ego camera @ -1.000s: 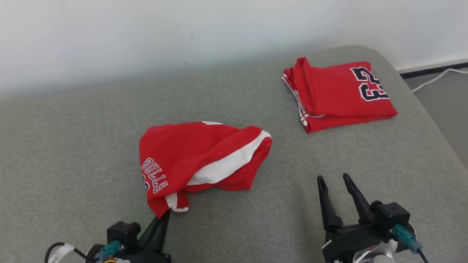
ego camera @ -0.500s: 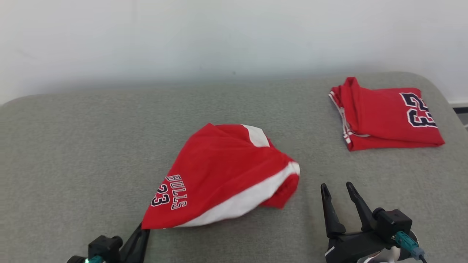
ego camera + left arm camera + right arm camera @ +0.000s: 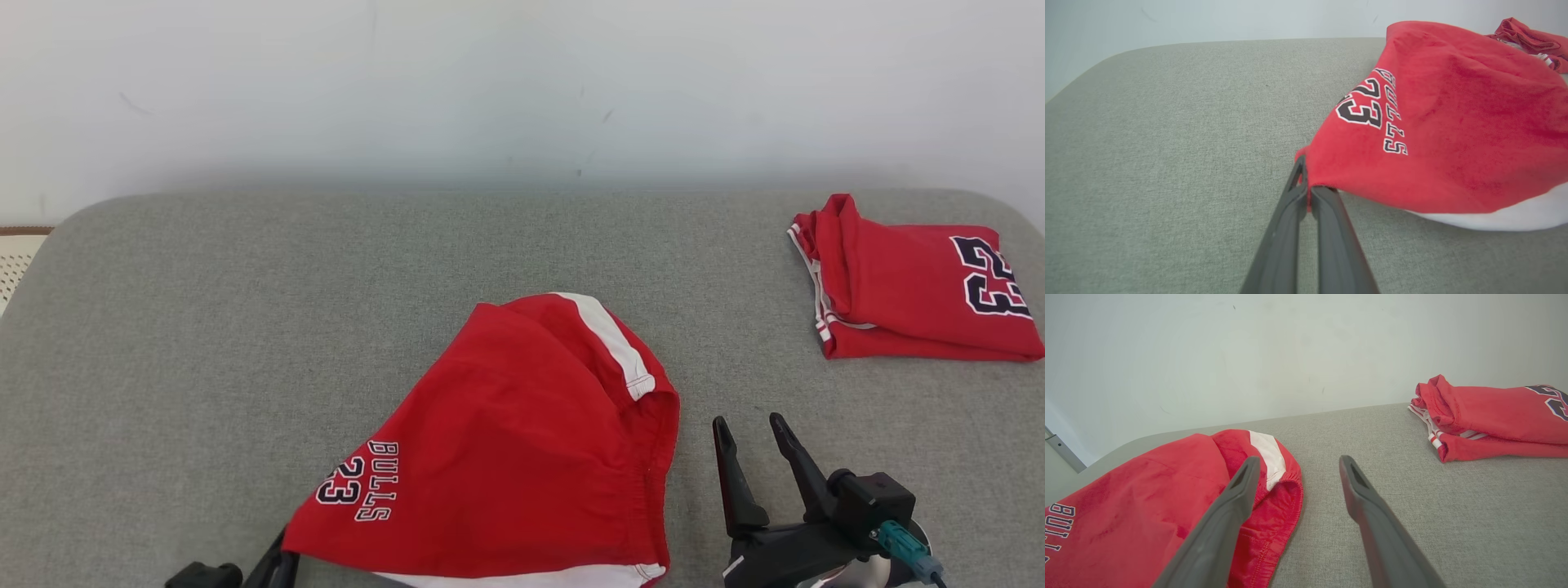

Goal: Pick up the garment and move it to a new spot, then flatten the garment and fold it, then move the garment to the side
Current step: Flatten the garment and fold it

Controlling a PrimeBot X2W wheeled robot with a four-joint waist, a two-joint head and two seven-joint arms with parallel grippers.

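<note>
We found the left gripper [image 3: 1306, 179] clenched on a corner of the red shorts [image 3: 531, 457] lying on the grey cushion [image 3: 245, 327], the right gripper [image 3: 747, 433] spread empty beside them; so thin a pinch could slip.

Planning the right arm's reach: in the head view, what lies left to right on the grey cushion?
Shut left gripper → crumpled red fabric Bulls shorts → open right gripper → folded red garment numbered 23

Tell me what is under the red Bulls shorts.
The red shorts lie draped on the grey cushion, one corner pinched in the left gripper. A white stripe peeks from beneath the near edge. Anything else under the cloth is covered.
</note>
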